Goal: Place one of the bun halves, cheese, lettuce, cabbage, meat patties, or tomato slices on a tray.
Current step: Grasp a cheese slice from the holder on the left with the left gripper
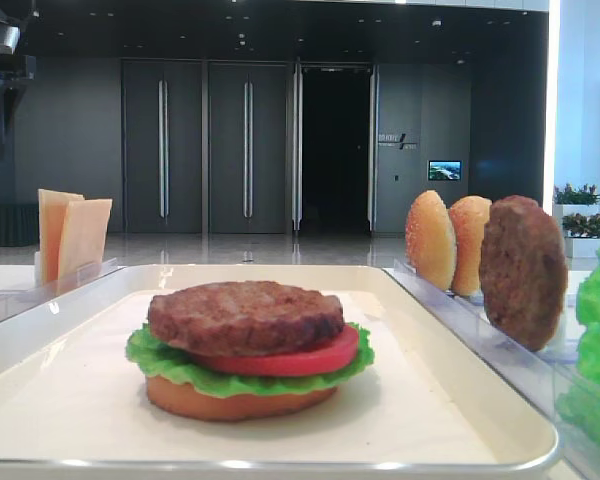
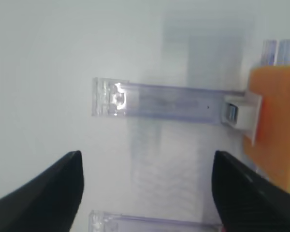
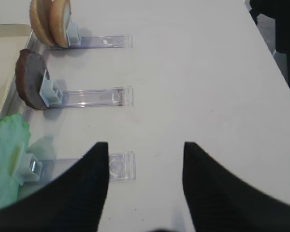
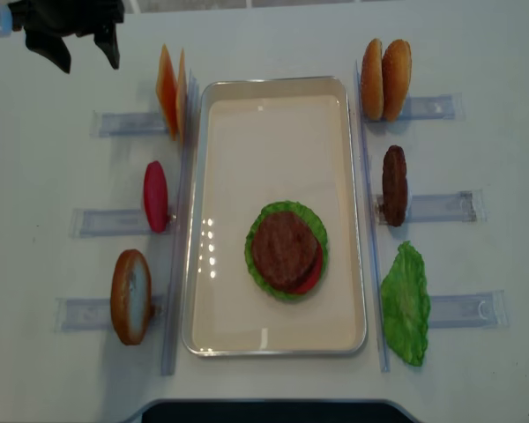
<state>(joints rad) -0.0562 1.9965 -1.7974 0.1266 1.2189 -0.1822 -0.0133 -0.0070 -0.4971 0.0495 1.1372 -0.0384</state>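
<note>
On the cream tray (image 4: 203,220) sits a stack: bun base (image 1: 230,400), lettuce (image 1: 175,365), tomato slice (image 1: 310,360) and a meat patty (image 4: 284,248) on top. Two cheese slices (image 4: 171,88) stand in a rack left of the tray's far end. My left gripper (image 4: 90,57) hovers open and empty to their left; in the left wrist view the cheese (image 2: 275,125) shows at the right of the gripper (image 2: 147,162). My right gripper (image 3: 145,147) is open and empty over bare table, beside the rack holding a lettuce leaf (image 3: 7,154).
Left racks also hold a red tomato slice (image 4: 155,196) and a bun half (image 4: 130,295). Right racks hold two sesame bun halves (image 4: 386,77), a patty (image 4: 394,185) and the lettuce leaf (image 4: 406,304). Clear rack strips (image 2: 159,101) stick out sideways on the white table.
</note>
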